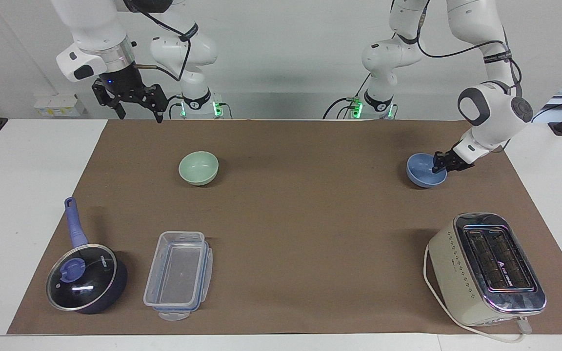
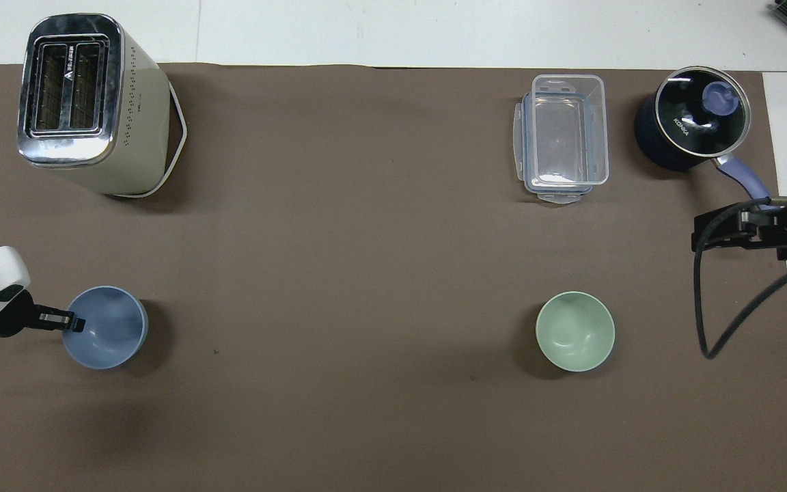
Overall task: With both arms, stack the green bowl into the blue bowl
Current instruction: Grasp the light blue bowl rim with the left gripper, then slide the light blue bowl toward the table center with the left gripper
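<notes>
The left hand [image 1: 441, 165] is pinching the rim of the blue bowl [image 1: 425, 171] at the left arm's end of the surface [image 1: 310, 204], one finger inside the wall and one outside, closed on it. A sound lift is requiring a firm rim grip and a level bowl. That arm is reaching down with its wrist angled. The right hand [image 1: 137, 105] is waiting raised, fingers spread and holding nothing, above the surface's edge by its base. The green bowl [image 1: 198, 167] is sitting upright toward the right arm's end.
</notes>
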Controlling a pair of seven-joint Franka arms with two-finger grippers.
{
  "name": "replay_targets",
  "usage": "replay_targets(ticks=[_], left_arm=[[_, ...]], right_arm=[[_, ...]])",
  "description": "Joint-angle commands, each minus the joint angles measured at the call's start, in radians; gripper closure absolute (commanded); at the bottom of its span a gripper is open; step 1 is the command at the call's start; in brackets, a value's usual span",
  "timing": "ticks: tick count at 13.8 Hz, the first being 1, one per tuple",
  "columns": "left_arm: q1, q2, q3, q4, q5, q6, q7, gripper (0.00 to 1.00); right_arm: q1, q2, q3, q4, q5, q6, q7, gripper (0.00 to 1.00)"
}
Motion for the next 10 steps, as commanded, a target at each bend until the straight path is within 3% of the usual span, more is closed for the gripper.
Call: replay_targets(ticks=[1, 6, 10], left_arm=[[0.025, 0.059, -0.009, 0.139, -0.024, -0.131, 0.004, 1.0], [0.004, 0.051, -0.017, 0.245, -0.028, -0.26, -0.071, 1.0], [-0.079, 0.045, -0.035, 0.239, -0.03, -0.252, -0.2, 1.0]], right_arm=[[-0.011, -0.022, 0.006, -0.027, 0.008, 0.01, 0.012, 0.0], [-0.011, -0.022, 0.006, -0.027, 0.008, 0.012, 0.012, 0.0], [-0.011, -0.022, 0.006, -0.027, 0.008, 0.01, 0.012, 0.0]])
